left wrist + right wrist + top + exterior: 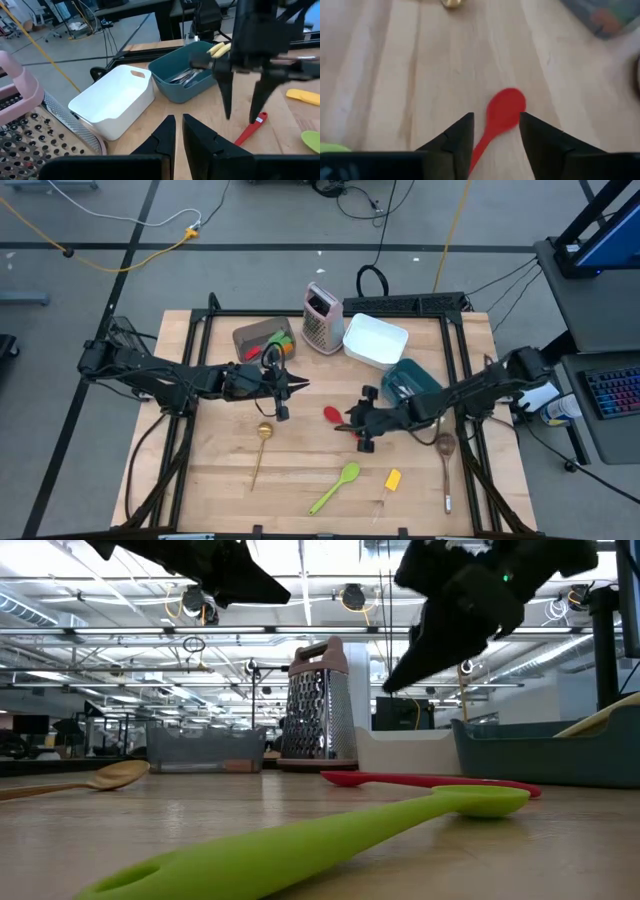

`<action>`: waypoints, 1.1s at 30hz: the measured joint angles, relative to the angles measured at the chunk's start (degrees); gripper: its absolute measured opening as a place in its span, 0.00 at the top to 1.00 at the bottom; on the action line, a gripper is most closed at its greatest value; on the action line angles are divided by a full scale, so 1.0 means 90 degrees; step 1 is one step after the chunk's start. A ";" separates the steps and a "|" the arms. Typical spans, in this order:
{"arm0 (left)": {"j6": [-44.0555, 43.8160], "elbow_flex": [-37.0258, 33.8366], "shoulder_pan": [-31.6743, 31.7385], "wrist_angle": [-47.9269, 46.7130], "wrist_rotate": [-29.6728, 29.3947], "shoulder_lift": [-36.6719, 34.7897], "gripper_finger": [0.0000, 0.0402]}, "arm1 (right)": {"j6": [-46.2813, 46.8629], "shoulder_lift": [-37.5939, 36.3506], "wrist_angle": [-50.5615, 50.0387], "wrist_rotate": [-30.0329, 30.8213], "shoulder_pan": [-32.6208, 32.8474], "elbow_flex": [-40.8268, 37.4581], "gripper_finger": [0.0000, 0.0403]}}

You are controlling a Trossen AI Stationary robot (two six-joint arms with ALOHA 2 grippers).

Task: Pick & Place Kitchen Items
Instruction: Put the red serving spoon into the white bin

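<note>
Right hand (352, 423) hangs over the middle of the pale wooden desk (215, 480), its two dark fingers spread apart and empty, straddling the slim red silicone spoon (332, 415) from above; the right wrist view shows that spoon's round bowl (505, 107) lying flat on the boards between the fingertips, not touched. Left hand (300, 385) is raised above the desk left of centre, fingers nearly together with a thin gap and nothing between them.

At the back of the desk stands the white rectangular plastic tub (375, 340), and just beside it on the right-arm side the teal rectangular bin (410, 380), which holds pale-handled utensils seen in the left wrist view. A grey rectangular container (262, 338) sits at the back on the left-arm side, with red, orange and green utensil ends (280, 347) showing in it. Between the grey container and the white tub stands the upright metal box grater with pink trim (322, 317).

Loose on the desk lie the lime-green silicone spoon (335, 487) near the front edge, the long wooden spoon (445, 465) toward the right-arm side, the gold metal spoon (260, 450) toward the left-arm side, and the small yellow mini spatula (391, 481) just beside the green spoon.
</note>
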 joint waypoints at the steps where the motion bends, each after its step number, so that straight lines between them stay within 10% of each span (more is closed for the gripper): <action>1: 0.0002 0.0000 0.0000 0.0000 0.0000 0.0000 0.91 | 0.0122 0.0096 -0.0016 -0.0001 -0.0022 0.0000 0.60; 19: 0.0058 0.0000 0.0000 -0.0002 0.0000 0.0000 0.91 | 0.1265 0.1614 0.0490 -0.0983 -0.0542 0.0006 0.54; 33: 0.0045 0.0000 -0.0003 -0.0017 0.0000 0.0000 0.91 | 0.0645 0.1580 0.0396 -0.1390 -0.0902 0.0005 0.87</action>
